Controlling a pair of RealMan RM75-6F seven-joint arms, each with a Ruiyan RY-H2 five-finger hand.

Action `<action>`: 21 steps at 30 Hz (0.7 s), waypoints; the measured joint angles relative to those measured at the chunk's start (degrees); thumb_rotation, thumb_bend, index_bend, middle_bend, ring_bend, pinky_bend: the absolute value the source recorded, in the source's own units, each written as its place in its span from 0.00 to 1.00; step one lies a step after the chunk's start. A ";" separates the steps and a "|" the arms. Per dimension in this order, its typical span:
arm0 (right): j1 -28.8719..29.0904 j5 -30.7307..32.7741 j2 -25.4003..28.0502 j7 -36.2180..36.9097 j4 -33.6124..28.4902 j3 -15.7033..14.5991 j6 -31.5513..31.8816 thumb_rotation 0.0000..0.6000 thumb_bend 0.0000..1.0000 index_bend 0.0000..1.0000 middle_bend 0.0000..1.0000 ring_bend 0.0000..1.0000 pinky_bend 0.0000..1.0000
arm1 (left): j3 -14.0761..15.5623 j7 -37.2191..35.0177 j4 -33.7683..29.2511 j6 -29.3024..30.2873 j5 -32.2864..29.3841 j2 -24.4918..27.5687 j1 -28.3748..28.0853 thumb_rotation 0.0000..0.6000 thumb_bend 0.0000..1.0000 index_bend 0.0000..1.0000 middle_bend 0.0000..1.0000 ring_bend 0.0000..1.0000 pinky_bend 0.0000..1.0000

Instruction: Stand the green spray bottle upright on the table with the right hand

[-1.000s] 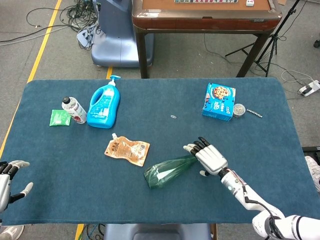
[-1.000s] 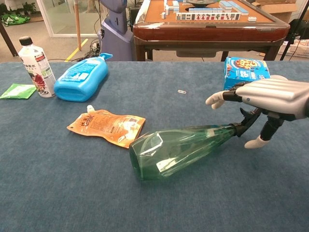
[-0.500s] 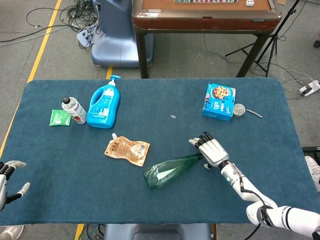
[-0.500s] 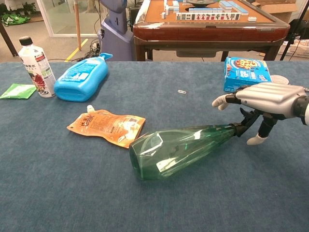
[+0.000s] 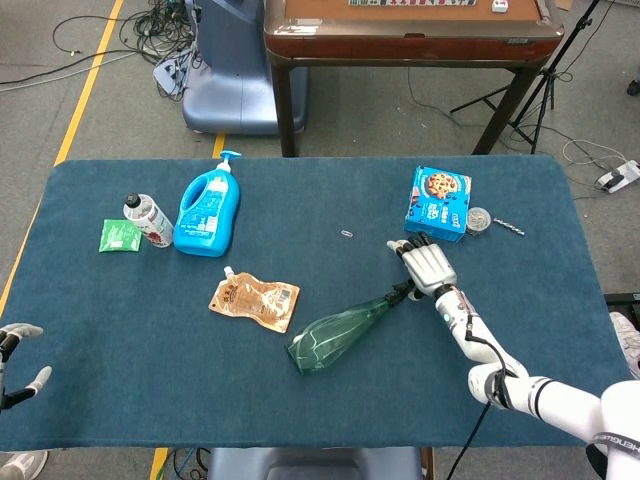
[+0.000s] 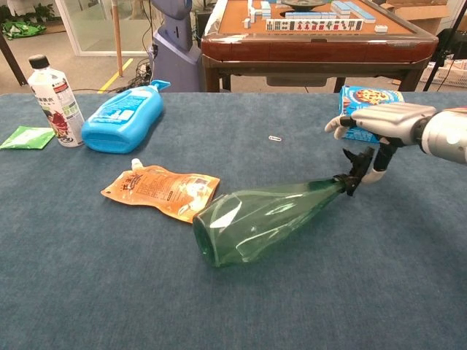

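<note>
**Right hand at the nozzle, bottle down on its side**

Right hand [image 5: 428,267] [image 6: 384,122] palm-down over the blue felt table [image 5: 520,300] [image 6: 87,277], silver fingers stretched flat and slightly fanned, thumb [image 6: 378,168] dropped toward the black spray head [image 6: 355,171] of the translucent green plastic spray bottle [image 5: 345,330] [image 6: 263,219]. Fingers apart, nothing wrapped; thumb just beside the trigger, contact not clear from either view. Bottle lying on its side, wide base pointing toward the near-left edge, narrow neck angled up-right under the hand. Not upright.

Just behind the hand, a blue cardboard cookie box [image 5: 438,202] [image 6: 371,102] lying flat, with a small round metal tin [image 5: 478,219] at its right side. Small paperclip-like bit [image 5: 346,234] [image 6: 275,138] on the felt, well apart, toward the table's middle. Left of the bottle's base, a flat orange foil pouch [image 5: 254,301] [image 6: 162,191] with a white spout, near but not touching. Further left, a big blue detergent jug [image 5: 208,212] [image 6: 121,118] lying down, pump toward the far edge. Beside it a white plastic bottle with a black cap [image 5: 147,220] [image 6: 55,98], standing upright in the chest view. Green sachet [image 5: 119,235] [image 6: 26,136] flat next to that.

Left hand [image 5: 14,360] at the near-left corner off the table edge, fingers spread, holding nothing.
</note>
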 measured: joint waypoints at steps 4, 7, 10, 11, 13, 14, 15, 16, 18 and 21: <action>2.52 0.59 -2.25 0.03 2.85 0.92 -0.53 1.00 0.00 0.14 0.17 0.12 0.08 | -0.05 -0.07 0.19 -0.28 -0.27 0.07 0.02 1.00 0.26 0.35 0.31 0.29 0.16; 4.61 1.47 -4.04 -0.46 5.27 1.75 -1.03 1.00 0.00 0.14 0.18 0.12 0.08 | -0.09 -0.05 0.25 -0.36 -0.34 0.04 0.00 1.00 0.26 0.35 0.31 0.29 0.16; 6.84 2.71 -5.67 -0.91 7.59 2.87 -1.66 1.00 0.00 0.14 0.18 0.12 0.08 | -0.08 -0.16 0.29 -0.37 -0.40 0.08 0.08 1.00 0.25 0.35 0.31 0.29 0.16; 7.36 2.86 -5.84 -0.91 7.75 3.19 -1.69 1.00 0.00 0.14 0.18 0.12 0.08 | -0.07 -0.23 0.33 -0.32 -0.40 0.11 0.13 1.00 0.25 0.35 0.31 0.29 0.16; 7.69 2.62 -5.58 -0.47 6.78 3.54 -1.41 1.00 0.00 0.14 0.18 0.12 0.08 | -0.06 -0.47 0.49 -0.19 -0.53 0.15 0.30 1.00 0.25 0.35 0.31 0.29 0.16; 7.64 2.35 -5.23 -0.12 5.84 3.64 -1.19 1.00 0.00 0.14 0.18 0.12 0.08 | -0.06 -0.54 0.57 -0.19 -0.64 0.17 0.36 1.00 0.25 0.35 0.31 0.29 0.16; 7.51 1.86 -4.57 0.44 4.16 3.75 -0.86 1.00 0.00 0.14 0.18 0.12 0.08 | -0.05 -0.59 0.64 -0.22 -0.74 0.19 0.40 1.00 0.26 0.35 0.31 0.29 0.16; 7.37 1.43 -3.93 0.92 2.60 3.82 -0.60 1.00 0.00 0.14 0.18 0.12 0.08 | -0.04 -0.62 0.68 -0.26 -0.74 0.21 0.42 1.00 0.26 0.35 0.31 0.29 0.16; 6.95 0.20 -2.00 2.10 -1.85 3.86 -0.04 1.00 0.00 0.14 0.19 0.12 0.08 | 0.01 -0.66 0.68 -0.22 -0.51 0.19 0.42 1.00 0.26 0.35 0.31 0.29 0.16; 6.27 -1.90 1.59 3.76 -9.49 3.65 0.49 1.00 0.00 0.14 0.19 0.12 0.08 | 0.10 -0.64 0.64 0.02 0.04 0.06 0.46 1.00 0.26 0.35 0.31 0.29 0.16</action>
